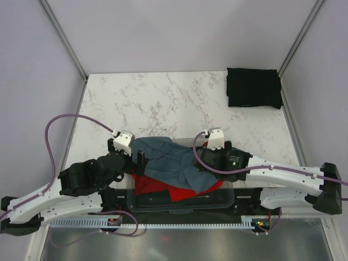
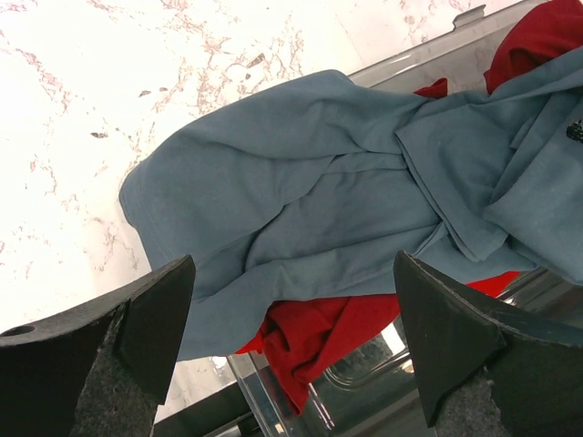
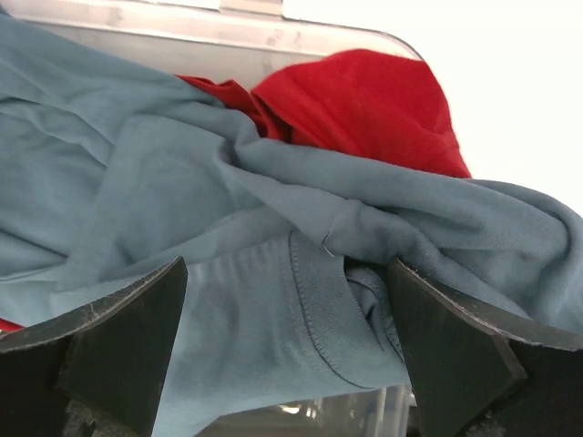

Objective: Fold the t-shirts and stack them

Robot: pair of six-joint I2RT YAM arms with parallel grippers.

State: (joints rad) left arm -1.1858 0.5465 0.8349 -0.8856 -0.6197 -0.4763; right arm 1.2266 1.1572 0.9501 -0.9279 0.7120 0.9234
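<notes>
While the white marble counter point(image 1: 163, 103) bears a clear plastic bin point(image 1: 179, 204) at its near edge, a slate blue-grey cloth t-shirt point(image 1: 168, 160) spills over the rim atop a bright red t-shirt point(image 1: 152, 186); a folded black t-shirt point(image 1: 253, 88) occupies the far-right corner. The left end effector point(image 2: 293, 259) and right end effector point(image 3: 287, 264) hang released.

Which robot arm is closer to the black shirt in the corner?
Right. The right arm is below the black shirt in the top view; the left arm is much farther left.
</notes>
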